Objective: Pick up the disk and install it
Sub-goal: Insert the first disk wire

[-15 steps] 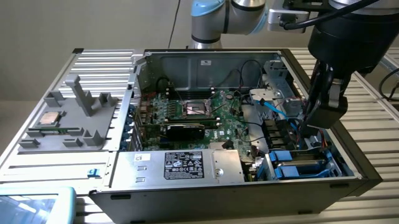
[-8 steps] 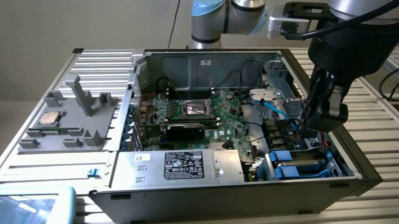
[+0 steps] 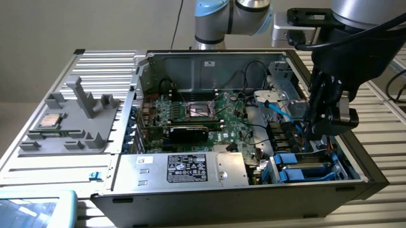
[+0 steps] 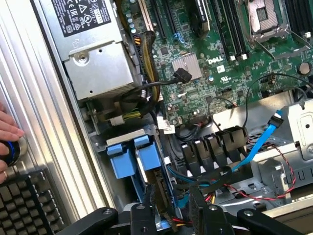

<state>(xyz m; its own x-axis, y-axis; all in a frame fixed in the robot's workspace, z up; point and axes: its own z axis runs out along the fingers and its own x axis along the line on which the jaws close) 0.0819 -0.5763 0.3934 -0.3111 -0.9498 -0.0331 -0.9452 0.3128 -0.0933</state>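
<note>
Disk [image 3: 309,166] is sitting down in the drive bay at the corner of the case, just on the exterior view's right of the power supply [image 3: 190,168], the one big silver box with the black label. From the wrist camera I count two blue plastic tabs [image 4: 121,162] side by side in that bay, right next to the power supply's cable bundle, so two blue-framed slots, and I honestly can't tell which is which. The one gripper [image 3: 320,134] hangs over the bay, further to the exterior view's right of the power supply and a bit higher than the disk, not touching it. Its two fingers [image 4: 148,203] stand apart with just cables and chassis showing in the gap, so it's let go and carrying nothing. Beyond the power supply, deeper in the case, there's the one motherboard [image 3: 203,118] with a single bare CPU socket [image 3: 199,110]. I count four black plugs [image 4: 210,149] in a row between the board and the drive cage, plus one light blue flat cable [image 4: 259,142]. Out on the exterior view's left of the power supply, outside the case, a grey tray [image 3: 82,102] carries one square CPU chip [image 3: 51,121]. One hand [image 4: 7,131] rests on a blue-ringed knob [image 4: 10,149] beside a black keyboard [image 4: 24,205].
</note>
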